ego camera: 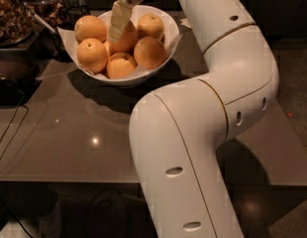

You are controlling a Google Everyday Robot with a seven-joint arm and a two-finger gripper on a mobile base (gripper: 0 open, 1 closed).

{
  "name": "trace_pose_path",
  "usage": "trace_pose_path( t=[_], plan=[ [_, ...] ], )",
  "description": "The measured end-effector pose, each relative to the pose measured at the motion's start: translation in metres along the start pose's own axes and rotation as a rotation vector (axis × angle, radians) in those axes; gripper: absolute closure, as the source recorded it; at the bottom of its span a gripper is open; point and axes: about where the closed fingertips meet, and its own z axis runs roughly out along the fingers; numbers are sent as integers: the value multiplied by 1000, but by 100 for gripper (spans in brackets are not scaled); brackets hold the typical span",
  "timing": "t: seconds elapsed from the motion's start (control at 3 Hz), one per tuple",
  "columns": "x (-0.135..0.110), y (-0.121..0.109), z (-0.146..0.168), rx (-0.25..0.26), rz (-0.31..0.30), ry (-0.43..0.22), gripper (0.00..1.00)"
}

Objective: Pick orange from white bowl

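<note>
The white arm (203,133) fills the right and middle of the view, bending at a wide elbow in front and reaching up and back over the far edge of the grey, glossy surface (69,133). A white bowl (125,78) stands on the surface at the back, left of the arm's upper link, lined with white paper (64,33) whose corners stick out past the rim. Six fruits show in it. The orange (131,36) lies in the middle of the bowl, hemmed in by the five rounder ones: two on the left, one in front, two on the right. The gripper (115,36) hangs down from the top edge into the bowl, its pale tip lying across the left face of the orange and touching it or very nearly; I cannot tell whether it is released or clenched. A dark container (10,14) of brown bits stands at far left, with a thin cable (7,133) trailing over the surface's left edge.
</note>
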Motion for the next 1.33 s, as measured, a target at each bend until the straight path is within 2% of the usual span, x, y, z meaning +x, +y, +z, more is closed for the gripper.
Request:
trace_pose_path(
  t=[1.0, 1.33],
  plan=[
    [21, 3, 17, -64, 63, 4, 25],
    [26, 4, 20, -76, 65, 5, 44]
  ],
)
